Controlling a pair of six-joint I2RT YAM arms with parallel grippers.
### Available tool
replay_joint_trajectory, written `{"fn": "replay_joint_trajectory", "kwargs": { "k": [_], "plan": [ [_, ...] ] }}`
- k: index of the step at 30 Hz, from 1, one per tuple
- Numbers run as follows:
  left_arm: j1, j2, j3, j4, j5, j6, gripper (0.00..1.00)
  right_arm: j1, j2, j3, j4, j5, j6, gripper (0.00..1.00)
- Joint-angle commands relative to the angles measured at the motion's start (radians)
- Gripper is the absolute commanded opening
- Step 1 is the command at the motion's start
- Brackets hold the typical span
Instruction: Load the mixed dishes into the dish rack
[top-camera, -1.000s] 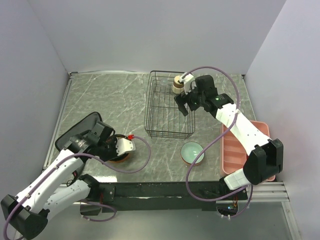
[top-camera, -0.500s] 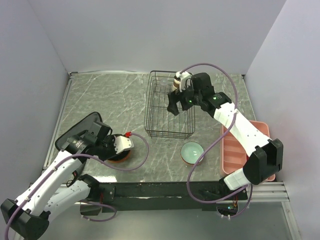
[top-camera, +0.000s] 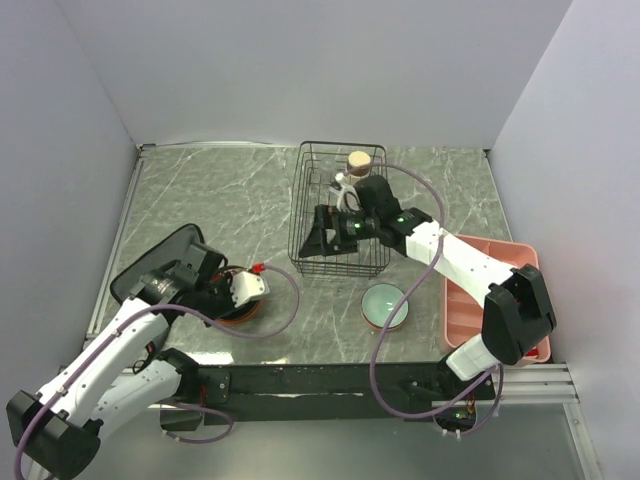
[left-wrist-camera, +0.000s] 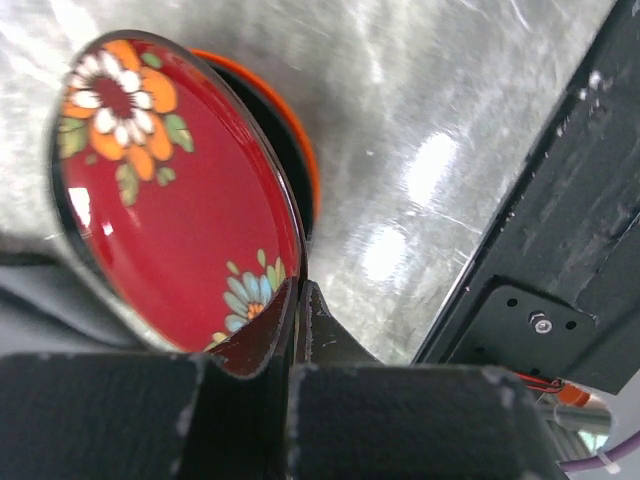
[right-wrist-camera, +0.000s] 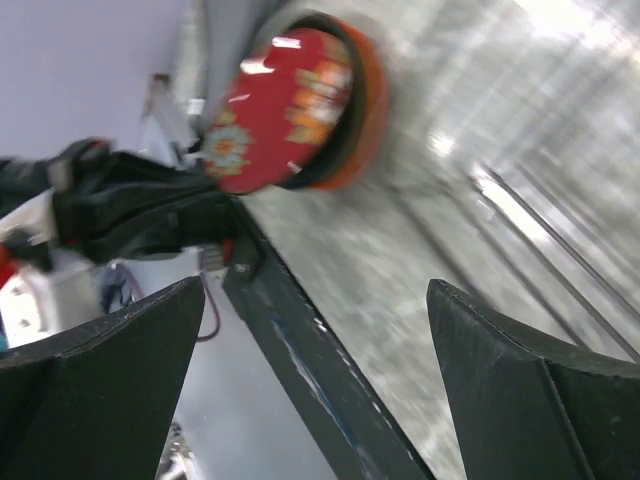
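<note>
The small tan cup (top-camera: 358, 160) stands at the far right corner of the dish rack (top-camera: 345, 262), inside the wire as far as I can judge. It is the only dish I can count as loaded.

The glossy red floral bowl (left-wrist-camera: 170, 190) is next in hand. It is tipped up on edge, and my left tool (left-wrist-camera: 297, 300) is clamped on its rim, one finger inside and one outside. Right behind it is the teal plate with orange-red rim (left-wrist-camera: 305, 150), lying on the tabletop (top-camera: 220, 200). I cannot tell whether the bowl's lower edge is touching the plate. Both are well apart from the rack, next to the black cloth (top-camera: 150, 265).

The pale mint-green bowl (top-camera: 385, 303) sits on the tabletop just in front of the rack, with nothing touching it.

My right tool (top-camera: 322, 235) hangs over the near left part of the rack with its fingers spread wide and nothing between them. The pink tray (top-camera: 462, 318) lies off to the right.

By my reckoning one piece is in and at least three remain: the floral bowl, the plate and the mint bowl.
</note>
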Motion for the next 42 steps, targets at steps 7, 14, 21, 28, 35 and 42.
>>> {"fn": "replay_joint_trajectory", "kwargs": {
  "k": [7, 14, 21, 28, 35, 42],
  "plan": [
    [-0.048, -0.067, -0.116, 0.076, 0.091, 0.118, 0.29, -0.216, -0.287, -0.147, -0.044, 0.064, -0.088, 1.00],
    [-0.091, -0.058, 0.061, 0.334, 0.298, 0.135, 0.61, -0.400, -0.384, -0.089, -0.187, 0.114, -0.234, 1.00],
    [-0.216, 0.174, 0.203, 0.511, 0.213, -0.234, 0.66, -0.430, -0.500, -0.081, -0.416, 0.251, -0.556, 0.94],
    [-0.122, 0.140, 0.093, 0.740, -0.048, -0.568, 0.67, -0.220, -0.579, -0.170, -0.535, 0.299, -0.654, 0.80],
    [0.104, 0.153, 0.111, 0.783, -0.200, -0.680, 0.69, -0.046, -0.464, -0.198, -0.493, 0.309, -0.461, 0.68],
    [0.175, 0.078, 0.104, 0.728, -0.223, -0.617, 0.70, 0.076, -0.378, -0.234, -0.527, 0.393, -0.214, 0.71]
  ]
}}
